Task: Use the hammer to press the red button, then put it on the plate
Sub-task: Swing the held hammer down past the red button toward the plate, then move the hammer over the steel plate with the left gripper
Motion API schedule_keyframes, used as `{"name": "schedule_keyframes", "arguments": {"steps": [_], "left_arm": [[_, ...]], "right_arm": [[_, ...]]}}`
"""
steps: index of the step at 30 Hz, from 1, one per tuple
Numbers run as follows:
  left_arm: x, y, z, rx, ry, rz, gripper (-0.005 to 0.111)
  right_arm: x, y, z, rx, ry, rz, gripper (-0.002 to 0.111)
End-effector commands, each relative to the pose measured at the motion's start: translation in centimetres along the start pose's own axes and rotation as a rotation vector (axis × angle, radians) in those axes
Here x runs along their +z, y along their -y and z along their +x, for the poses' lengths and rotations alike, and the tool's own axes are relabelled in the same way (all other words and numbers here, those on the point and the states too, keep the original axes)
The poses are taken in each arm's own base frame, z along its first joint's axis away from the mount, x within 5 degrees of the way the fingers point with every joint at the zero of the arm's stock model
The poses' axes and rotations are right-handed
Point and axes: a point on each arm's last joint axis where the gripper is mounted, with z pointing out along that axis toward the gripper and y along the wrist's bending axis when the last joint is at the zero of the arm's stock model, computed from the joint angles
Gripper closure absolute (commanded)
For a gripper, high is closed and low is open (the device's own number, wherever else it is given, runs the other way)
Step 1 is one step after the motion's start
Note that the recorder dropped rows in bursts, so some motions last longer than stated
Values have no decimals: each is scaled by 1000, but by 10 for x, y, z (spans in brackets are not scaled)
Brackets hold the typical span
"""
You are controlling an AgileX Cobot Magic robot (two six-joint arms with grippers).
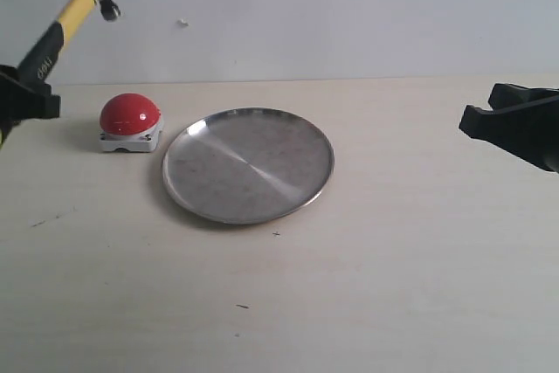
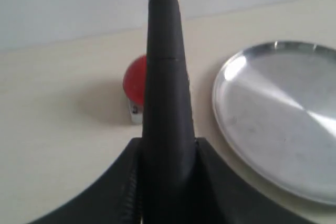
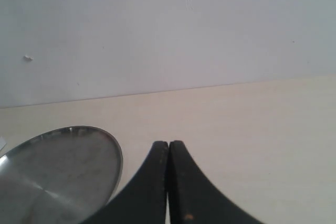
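The hammer is being pinched by the left gripper and aimed over the red button by the tabletop's far-left corner.

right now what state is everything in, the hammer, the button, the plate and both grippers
hammer: held off the table by its black grip, tilted, head up
red button: on the table, nothing touching it
plate: flat on the table, nothing on it
left gripper: shut on the hammer's handle
right gripper: shut, holding nothing, off to the plate's right
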Motion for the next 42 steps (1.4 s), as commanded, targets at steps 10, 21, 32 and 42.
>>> {"name": "schedule_keyframes", "arguments": {"steps": [10,21,32,42], "left_arm": [[76,8,58,-32,-253,135,107],[1,20,-2,20,45,211,107],[-51,67,-17,47,260,767,107],[-48,64,-16,71,257,715,107]], "right_arm": [[-1,0,0,-2,3,-1,108],[-1,0,0,-3,3,-2,108],[-1,0,0,-3,3,-2,108],[-1,0,0,-1,3,0,108]]}}
